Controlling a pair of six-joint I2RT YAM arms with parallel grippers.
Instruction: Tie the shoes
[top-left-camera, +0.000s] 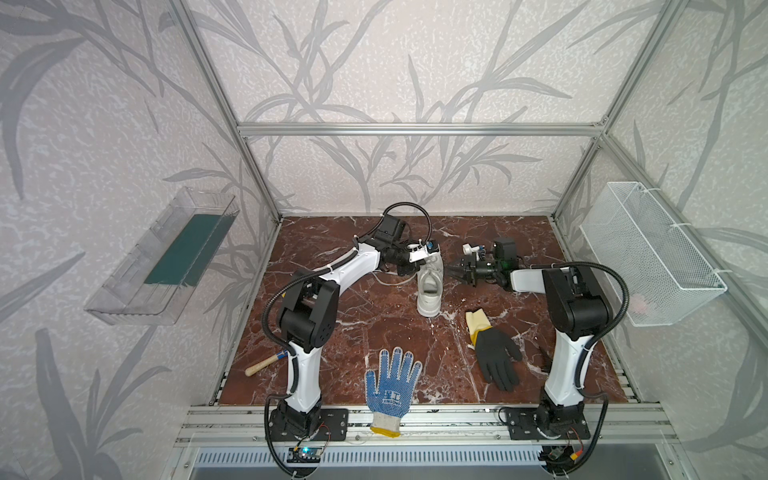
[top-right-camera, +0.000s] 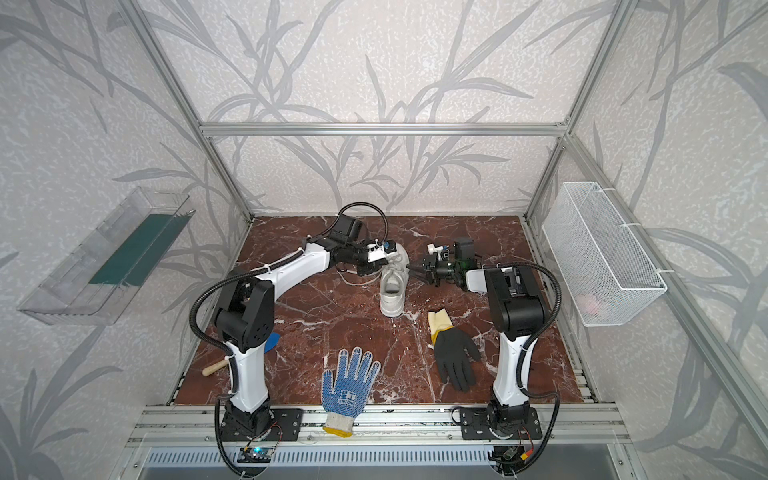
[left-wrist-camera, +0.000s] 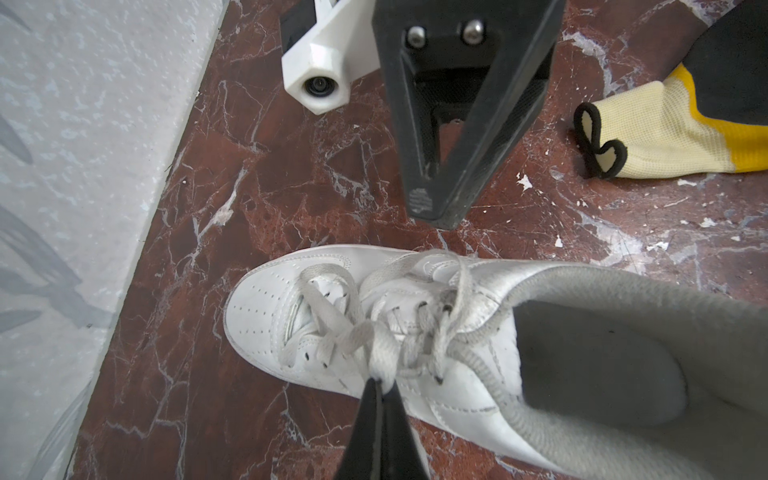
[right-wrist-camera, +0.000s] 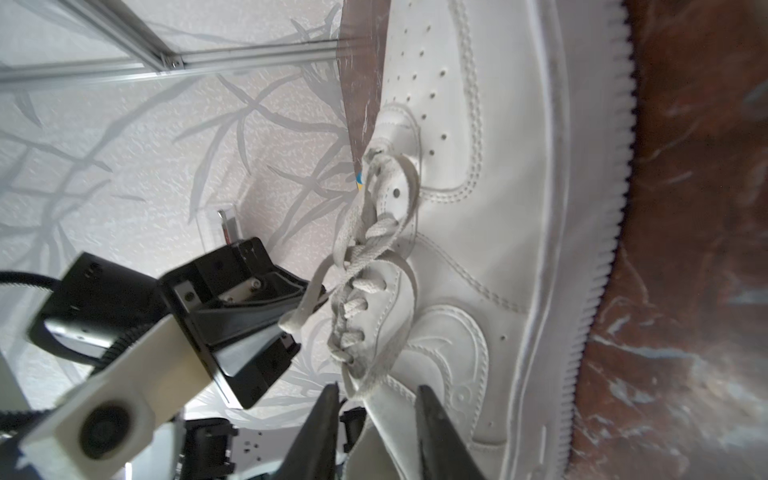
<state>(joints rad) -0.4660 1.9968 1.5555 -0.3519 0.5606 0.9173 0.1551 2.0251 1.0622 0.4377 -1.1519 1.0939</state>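
Note:
The white sneaker (top-left-camera: 430, 291) (top-right-camera: 392, 293) stands on the marble table in both top views, toe toward the back wall. My left gripper (left-wrist-camera: 380, 384) (top-left-camera: 415, 269) is at its left side, shut on a white lace (left-wrist-camera: 384, 353) that rises from the tangle over the eyelets. From the other side, my right gripper (right-wrist-camera: 378, 399) (top-left-camera: 451, 272) is level with the shoe's laces. Its jaws stand apart just short of the shoe's side, and nothing is visibly clamped. Another lace (top-left-camera: 384, 281) trails on the table left of the shoe.
A blue-dotted glove (top-left-camera: 392, 382) lies at the front edge and a black glove with a yellow cuff (top-left-camera: 494, 357) lies right of the middle. A wooden-handled tool (top-left-camera: 262, 365) sits front left. A wire basket (top-left-camera: 652, 253) and a clear tray (top-left-camera: 166, 257) hang on the side walls.

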